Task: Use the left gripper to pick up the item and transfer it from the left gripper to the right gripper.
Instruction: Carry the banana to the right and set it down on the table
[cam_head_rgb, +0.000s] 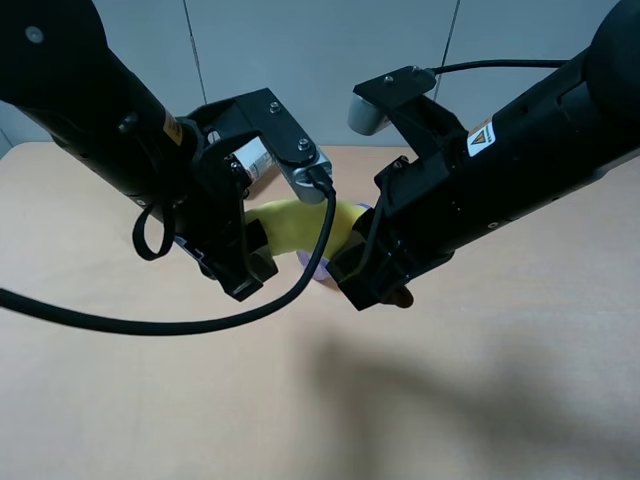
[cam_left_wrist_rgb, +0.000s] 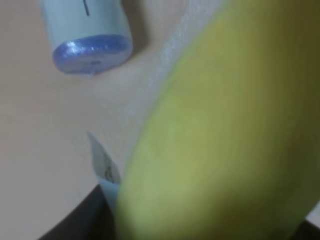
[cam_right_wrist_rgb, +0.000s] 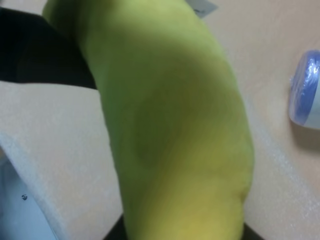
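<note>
The yellow banana (cam_head_rgb: 298, 224) hangs in the air between both arms, above the table. It fills the left wrist view (cam_left_wrist_rgb: 225, 140) and the right wrist view (cam_right_wrist_rgb: 175, 125). My left gripper (cam_head_rgb: 247, 262), on the arm with the looping cable, is shut on the banana's left end. My right gripper (cam_head_rgb: 365, 275), on the arm with the warning label, has its jaws around the banana's right end and against its sides. The dark brown stem tip (cam_head_rgb: 402, 298) sticks out past the right jaws. Most of the banana's ends are hidden by the jaws.
The cream can with purple ends lies on the table under the banana; its purple end (cam_head_rgb: 320, 270) peeks out and shows in both wrist views (cam_left_wrist_rgb: 90, 47) (cam_right_wrist_rgb: 306, 90). A white bottle (cam_head_rgb: 252, 158) is partly hidden behind the left arm. The tan table (cam_head_rgb: 480, 400) stretches out in front.
</note>
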